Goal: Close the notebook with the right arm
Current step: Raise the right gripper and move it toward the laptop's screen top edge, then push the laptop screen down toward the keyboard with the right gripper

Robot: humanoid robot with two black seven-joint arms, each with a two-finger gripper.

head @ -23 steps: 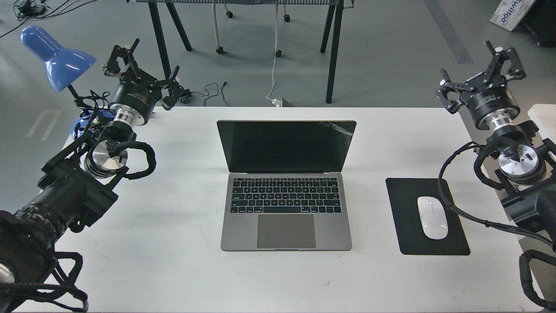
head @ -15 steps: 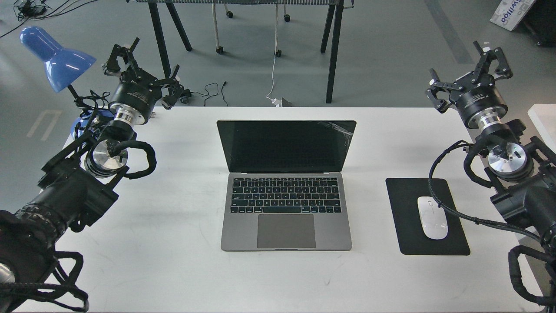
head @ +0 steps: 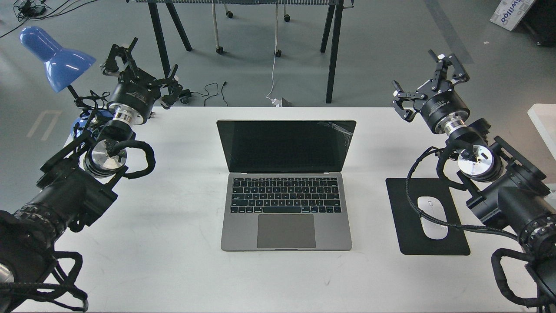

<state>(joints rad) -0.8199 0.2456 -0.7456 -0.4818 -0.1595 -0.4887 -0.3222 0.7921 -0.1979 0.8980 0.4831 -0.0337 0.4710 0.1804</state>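
The notebook (head: 285, 191) lies open in the middle of the white table (head: 173, 217), its black screen upright and cracked at the top right corner. My right arm (head: 478, 161) reaches in from the right. Its gripper (head: 423, 80) is open and empty, raised above the table's far right edge, well to the right of the screen and not touching it. My left gripper (head: 139, 65) is open and empty at the far left, beside the blue lamp.
A black mouse pad (head: 408, 234) with a white mouse (head: 432, 217) lies right of the notebook, under the right arm's cable. A blue desk lamp (head: 54, 56) stands at the far left corner. Table legs and cables stand on the floor beyond.
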